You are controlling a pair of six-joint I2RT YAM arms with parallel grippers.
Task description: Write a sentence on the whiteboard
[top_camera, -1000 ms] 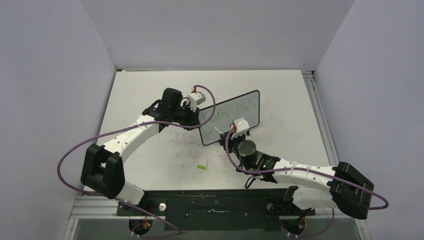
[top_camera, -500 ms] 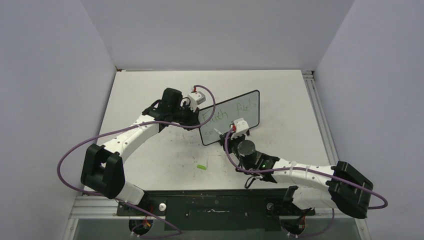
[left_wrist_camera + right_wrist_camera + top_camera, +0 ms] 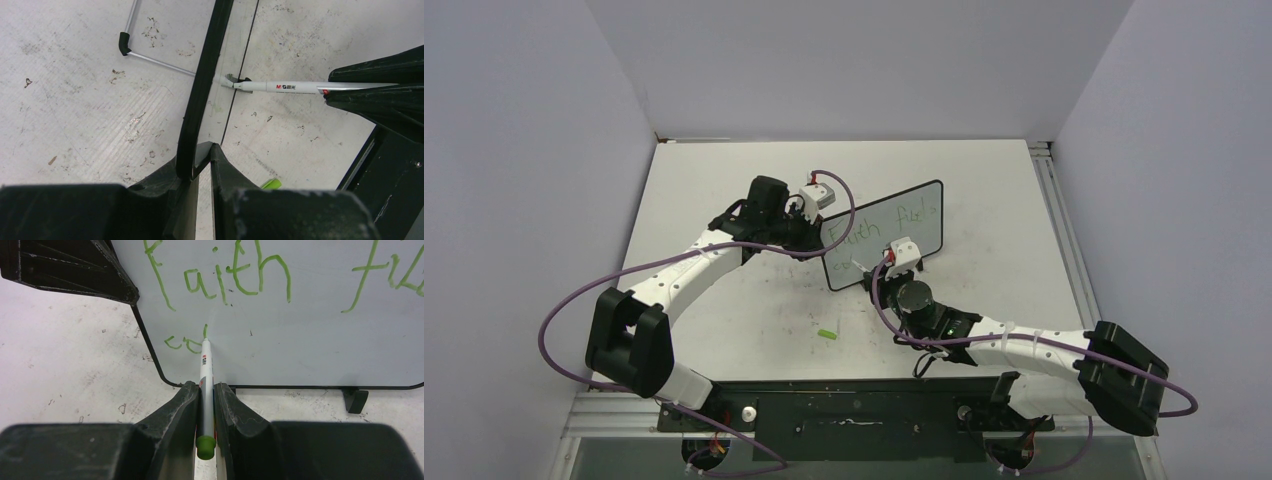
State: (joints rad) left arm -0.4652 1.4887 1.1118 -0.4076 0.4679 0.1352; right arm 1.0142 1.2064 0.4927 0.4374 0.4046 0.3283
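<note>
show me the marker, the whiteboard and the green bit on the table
marker [image 3: 205, 365]: right wrist view, white barrel by the label
whiteboard [image 3: 310, 340]: right wrist view, bare white face
green bit [image 3: 828, 333]: top external view, its middle

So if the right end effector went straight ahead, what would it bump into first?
The whiteboard. The right end effector points at its face, and the marker it grips looks to touch the board by the second line of the sentence.

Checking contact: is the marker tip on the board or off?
On: in both wrist views the marker tip meets the whiteboard, at a green stroke.
</note>
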